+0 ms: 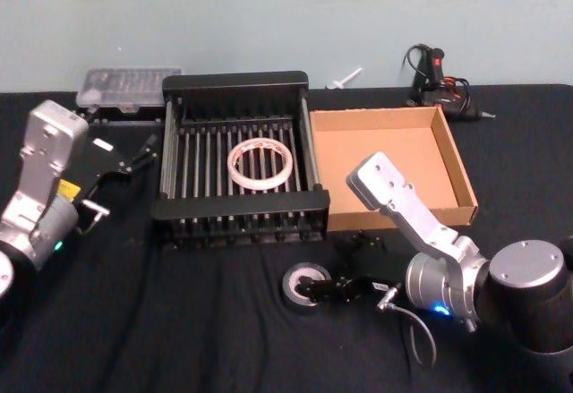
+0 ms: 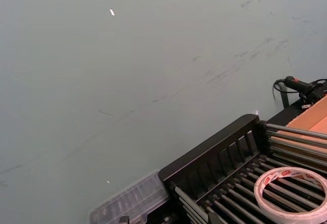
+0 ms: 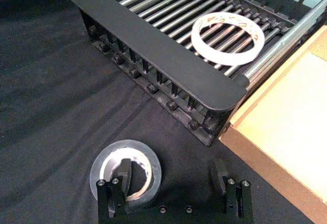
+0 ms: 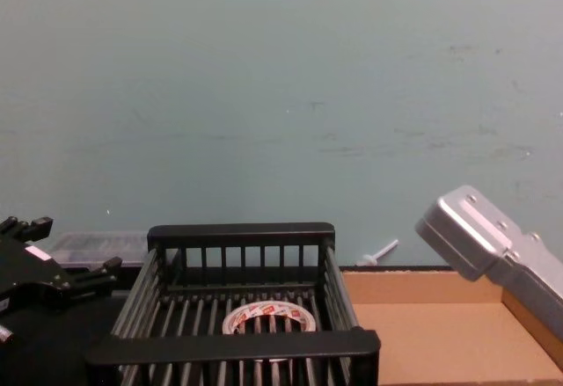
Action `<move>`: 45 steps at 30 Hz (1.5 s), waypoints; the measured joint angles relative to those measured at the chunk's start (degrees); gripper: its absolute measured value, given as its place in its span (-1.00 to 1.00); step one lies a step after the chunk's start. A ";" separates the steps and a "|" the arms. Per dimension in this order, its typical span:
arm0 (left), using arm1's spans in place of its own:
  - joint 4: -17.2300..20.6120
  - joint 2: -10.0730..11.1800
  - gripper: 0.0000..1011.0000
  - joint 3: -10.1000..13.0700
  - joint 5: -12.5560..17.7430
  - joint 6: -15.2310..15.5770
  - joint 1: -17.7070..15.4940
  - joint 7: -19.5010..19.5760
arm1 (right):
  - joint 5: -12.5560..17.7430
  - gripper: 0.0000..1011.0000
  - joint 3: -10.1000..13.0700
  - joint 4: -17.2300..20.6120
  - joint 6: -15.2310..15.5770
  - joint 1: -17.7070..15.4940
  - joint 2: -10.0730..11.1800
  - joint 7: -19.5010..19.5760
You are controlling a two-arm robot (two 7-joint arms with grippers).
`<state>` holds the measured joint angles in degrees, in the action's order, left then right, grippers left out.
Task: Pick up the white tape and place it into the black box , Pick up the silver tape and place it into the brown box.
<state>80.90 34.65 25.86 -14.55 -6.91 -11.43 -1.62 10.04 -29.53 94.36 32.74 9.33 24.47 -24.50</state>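
While the white tape point(image 1: 260, 164) already lies flat on the slatted floor of the black box point(image 1: 240, 204), the silver tape point(image 3: 125, 170) is the roll left to handle, and it sits flat on the black cloth of the bench point(image 1: 179, 321), just in front of the box's near rim. The right gripper point(image 3: 174, 180) is low over it with its fingers point(image 3: 123, 176) spread wide: one finger stands over the roll's pale core hole, the other is well off to the side, toward the brown box point(image 1: 394, 165), over bare cloth. Nothing is held between them.

The roll looks thick, stiff and compact, likely light to moderate in weight, and its wound body should not crush under a firm squeeze. Its outer face appears smooth and may be a little slick, so a pinch across one wall, one finger inside the core and the other closing in on the outer rim, seems the surest hold; the finger already over the hole suits that. Lying flat on cloth, it may slide rather than lift if the fingers close too high.

The left gripper point(image 1: 116, 167) hangs beside the black box on its far side from the brown box, fingers apart and empty, well away from both rolls.
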 joint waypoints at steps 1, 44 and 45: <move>0.00 0.00 0.98 0.00 0.00 0.00 0.00 0.00 | 0.00 0.98 0.00 0.00 0.00 0.00 0.01 0.00; 0.00 0.00 0.98 0.00 0.00 0.00 0.00 0.00 | 0.32 -0.69 0.51 0.25 -0.75 -0.28 0.21 -0.27; 0.00 0.00 0.98 0.00 0.00 0.00 0.00 0.00 | 0.36 -0.69 0.61 0.40 -0.90 -0.37 0.29 -0.32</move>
<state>80.90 34.65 25.86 -14.55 -6.91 -11.43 -1.62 10.40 -28.91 94.76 31.84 8.96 24.76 -24.82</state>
